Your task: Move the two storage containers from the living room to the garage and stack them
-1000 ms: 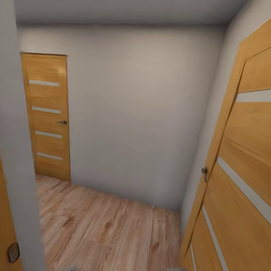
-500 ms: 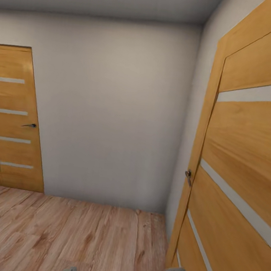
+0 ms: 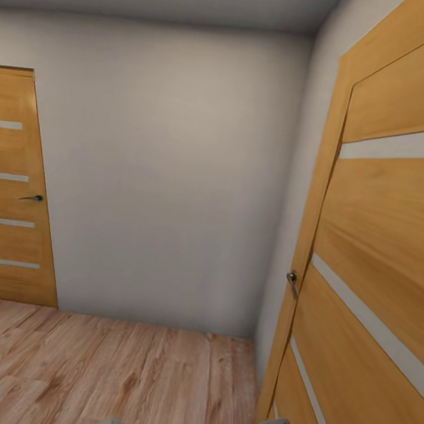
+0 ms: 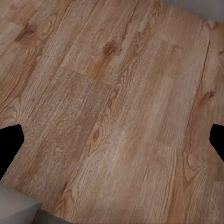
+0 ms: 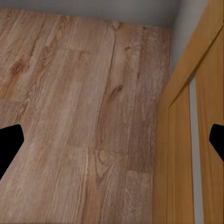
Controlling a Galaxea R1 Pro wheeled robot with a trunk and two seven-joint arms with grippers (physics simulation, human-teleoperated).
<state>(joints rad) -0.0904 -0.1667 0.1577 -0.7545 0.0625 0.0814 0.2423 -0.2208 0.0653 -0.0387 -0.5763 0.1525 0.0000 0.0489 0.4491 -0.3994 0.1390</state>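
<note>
- Storage containers are not yet reached; a hallway with wood-plank flooring [image 3: 121,373] is faced, so their whereabouts cannot be told.
- Nearby: a white wall [image 3: 170,174], a far wooden door [image 3: 10,189] at the left, a near wooden door [image 3: 378,257] close on the right.
- Left gripper [image 4: 112,140]: fingertips spread wide apart, nothing held, bare planks below.
- Right gripper [image 5: 112,140]: likewise spread wide and empty, just beside the near door.
- Handling, judged from the task: thin-walled open bins are expected to be light and slightly flexible; a grip on a rim wall is suggested. Contents cannot be told.

i see: white wall [image 3: 171,168] ahead | wood-plank floor [image 3: 108,371] | slatted wooden door [image 3: 10,189] far left | second door [image 3: 378,257] close right
</note>
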